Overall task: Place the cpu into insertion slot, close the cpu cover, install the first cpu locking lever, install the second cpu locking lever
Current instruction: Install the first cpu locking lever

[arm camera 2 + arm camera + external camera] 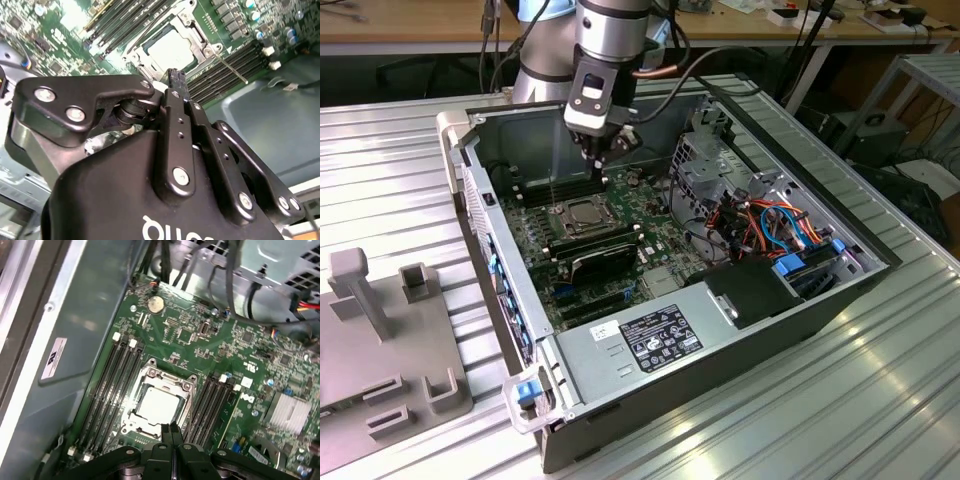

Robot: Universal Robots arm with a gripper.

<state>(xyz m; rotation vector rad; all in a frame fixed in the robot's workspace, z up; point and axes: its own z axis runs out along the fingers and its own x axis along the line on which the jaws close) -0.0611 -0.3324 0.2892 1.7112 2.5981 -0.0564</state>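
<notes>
The cpu (157, 406), a pale square chip, lies flat in its socket on the green motherboard (200, 347). The cpu cover (150, 375), a grey metal frame, lies down around it. One thin locking lever (230, 69) sticks up free beside the socket, seen as a fine rod (553, 192) in the exterior view. My gripper (597, 158) hangs above the board, just behind the socket (582, 215). Its black fingers (168, 432) are pressed together, shut with nothing between them; in the second wrist view the gripper (176, 76) points toward the cpu (170, 50).
Memory slots (112, 390) flank the socket on both sides. A black card (605, 262) sits in front of it, then the power supply (650, 340). A drive cage with coloured cables (760, 220) fills the case's right. A grey fixture (380, 340) stands outside the case.
</notes>
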